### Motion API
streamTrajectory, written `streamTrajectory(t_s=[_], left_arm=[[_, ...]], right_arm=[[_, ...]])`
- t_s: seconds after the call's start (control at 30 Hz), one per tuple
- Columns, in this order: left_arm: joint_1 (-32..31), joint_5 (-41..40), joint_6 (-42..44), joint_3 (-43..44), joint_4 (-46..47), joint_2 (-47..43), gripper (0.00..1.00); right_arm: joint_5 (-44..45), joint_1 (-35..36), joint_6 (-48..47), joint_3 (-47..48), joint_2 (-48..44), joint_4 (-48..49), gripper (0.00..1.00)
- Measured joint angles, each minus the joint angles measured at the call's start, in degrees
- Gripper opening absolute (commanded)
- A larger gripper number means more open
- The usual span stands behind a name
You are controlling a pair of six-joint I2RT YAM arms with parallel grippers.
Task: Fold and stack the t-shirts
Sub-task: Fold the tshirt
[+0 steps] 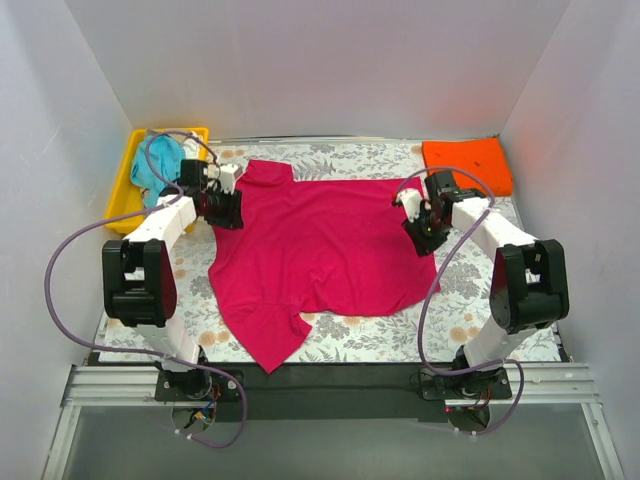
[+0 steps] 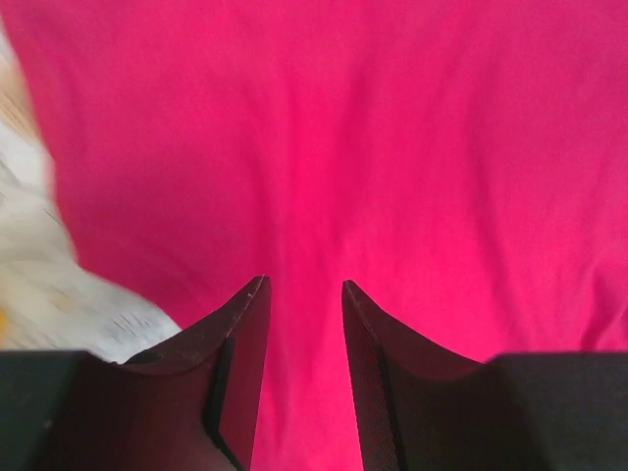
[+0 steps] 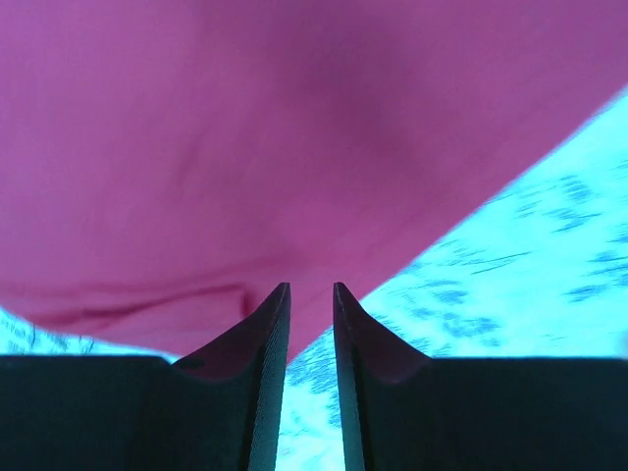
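A magenta-pink t-shirt [image 1: 320, 250] lies spread flat on the flowered tablecloth, one corner hanging toward the near edge. My left gripper [image 1: 226, 210] is open over the shirt's left edge; in the left wrist view [image 2: 304, 283] its fingers stand apart just above the magenta cloth [image 2: 373, 147]. My right gripper [image 1: 424, 228] is narrowly open and empty at the shirt's right edge; in the right wrist view [image 3: 311, 287] the cloth's edge [image 3: 245, 177] lies just ahead of the tips. A folded orange t-shirt [image 1: 467, 165] lies at the back right. A teal t-shirt [image 1: 158, 168] lies in the tray. The white one lies beside it.
A yellow plastic tray [image 1: 124, 185] stands at the back left beside the left arm. White walls close in the table on three sides. Bare flowered tablecloth [image 1: 470, 320] shows at the front right, and also in the right wrist view [image 3: 530, 245].
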Motion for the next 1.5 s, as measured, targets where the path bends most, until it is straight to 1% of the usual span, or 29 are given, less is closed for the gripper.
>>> streamTrajectory(t_s=[0.1, 0.17, 0.23, 0.4, 0.47, 0.57, 0.63, 0.8, 0.93, 1.0, 1.03, 1.17, 1.37, 1.5], left_arm=[[0.0, -0.2, 0.9, -7.7, -2.4, -2.4, 0.34], [0.0, -0.3, 1.1, -11.1, -3.6, -2.8, 0.34], [0.0, -0.3, 1.1, -13.8, -4.1, -3.2, 0.34], [0.0, -0.6, 1.0, -16.8, -3.9, -4.6, 0.34], [0.0, -0.9, 1.0, -17.3, -3.8, -5.1, 0.34], [0.0, -1.4, 1.0, -17.8, -3.5, -5.3, 0.34], [0.0, -1.5, 1.0, -17.9, -3.4, -5.3, 0.34], [0.0, -1.6, 0.8, -17.9, -2.9, -5.3, 0.34], [0.0, -1.9, 0.8, -17.9, -2.3, -5.3, 0.33], [0.0, -2.1, 0.8, -17.9, -2.1, -5.3, 0.33], [0.0, -2.2, 0.8, -17.9, -2.1, -5.3, 0.33], [0.0, -2.2, 0.5, -18.0, -1.8, -5.3, 0.33], [0.0, -2.2, 0.2, -18.9, -1.2, -5.3, 0.33], [0.0, -2.2, 0.2, -19.2, -1.0, -5.3, 0.33]], right_arm=[[0.1, 0.0, -1.4, -6.8, -0.3, -2.7, 0.28], [0.2, 0.0, -2.0, -9.1, -0.3, -4.6, 0.29], [0.1, 0.0, -2.3, -9.7, -0.3, -5.5, 0.30], [-0.3, 0.0, -2.3, -10.3, -1.5, -5.7, 0.30], [-0.9, 0.0, -2.2, -11.2, -1.8, -6.0, 0.33], [-1.8, 0.0, -2.1, -12.7, -1.8, -7.0, 0.41], [-3.0, 0.0, -1.9, -13.2, -1.8, -7.9, 0.42], [-6.1, 0.0, -0.4, -12.6, -1.3, -8.5, 0.42], [-7.6, 0.0, 0.4, -11.1, 0.3, -8.4, 0.37], [-7.7, 0.0, 0.6, -11.0, 0.8, -8.4, 0.37], [-7.6, 0.0, 0.6, -11.0, 0.9, -8.5, 0.39], [-6.8, -0.7, 0.8, -11.0, 1.0, -8.4, 0.41], [-6.1, -1.5, 1.7, -8.7, 1.0, -8.4, 0.40], [-5.9, -1.5, 2.2, -7.2, 1.1, -8.0, 0.36]])
